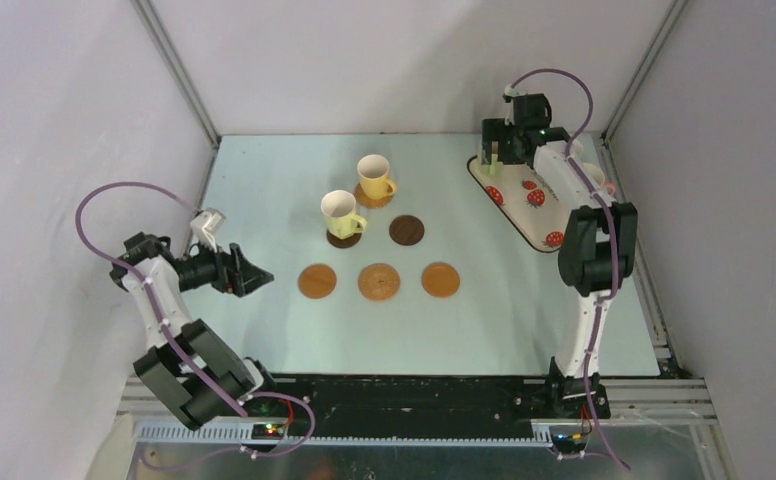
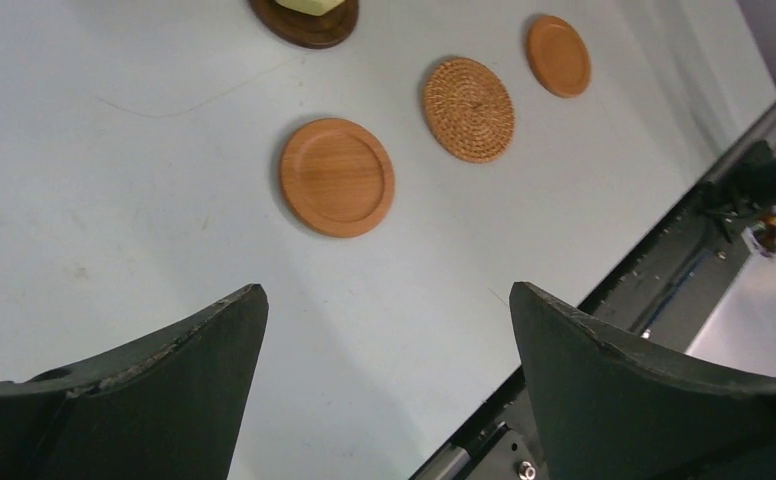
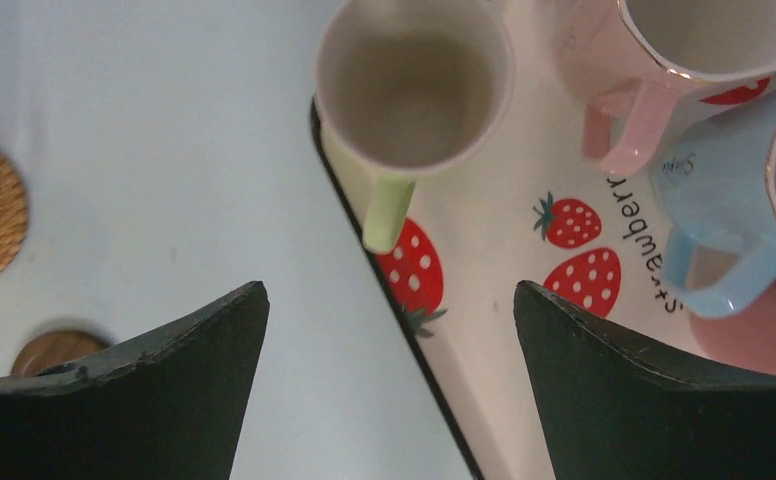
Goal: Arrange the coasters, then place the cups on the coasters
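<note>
1. My right gripper [image 3: 389,300]: fingers spread wide, nothing between them. It hangs over the left edge of the tray [image 3: 494,250], with the green mug [image 3: 414,90] just ahead of the tips.
2. Tray contents: green mug upright at the tray's edge, empty, handle pointing twd my fingers over a strawberry print. Pink mug [image 3: 694,30] + blue mug [image 3: 724,190] sit upright further in, close together; can't tell if they touch. There's a 2nd pink shape at the frame corner, can't ID it.
3. My left gripper [image 2: 384,295]: also spread, empty, over the bare table [image 2: 114,200] just left of the near coaster row.
4. Near row, L to R: left wood coaster [image 2: 337,177], woven coaster [image 2: 469,109], right wood coaster [image 2: 558,55]. All are bare and spaced apart.
5. Behind the row: pale mug [image 1: 342,210] on a dark coaster [image 1: 342,241], and yellow mug [image 1: 374,175] on the far woven coaster [image 1: 367,200]. The bare dark coaster [image 1: 406,230] is right of the pale mug.
</note>
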{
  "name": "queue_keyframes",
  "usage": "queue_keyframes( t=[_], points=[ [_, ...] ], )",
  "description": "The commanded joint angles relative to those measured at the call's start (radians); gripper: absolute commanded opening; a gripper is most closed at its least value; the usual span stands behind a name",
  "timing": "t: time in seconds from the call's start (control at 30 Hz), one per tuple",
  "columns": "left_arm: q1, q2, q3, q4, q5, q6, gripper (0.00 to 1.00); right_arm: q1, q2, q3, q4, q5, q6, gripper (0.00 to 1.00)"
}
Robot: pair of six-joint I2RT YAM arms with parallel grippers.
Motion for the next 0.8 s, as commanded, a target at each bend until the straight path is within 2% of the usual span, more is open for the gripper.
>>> queue_keyframes(
  t=[0.0,0.17,0.47,0.77],
  points=[
    [0.011,-0.081,-0.045,0.222,-0.023,-0.204,0.98,-0.005,0.11,0.13,0.026,0.035,0.022,0.96],
    [0.01,-0.089,-0.06,0.276,-0.036,-0.258,0.98,-0.005,0.195,0.219,0.029,0.082,0.012,0.96],
    [0.01,-0.067,-0.048,0.256,-0.032,-0.241,0.98,-0.004,0.353,0.402,-0.064,0.104,-0.021,0.89],
    [0.01,-0.075,-0.05,0.256,-0.032,-0.241,0.98,-0.017,0.382,0.384,-0.094,0.128,-0.024,0.88]
  ],
)
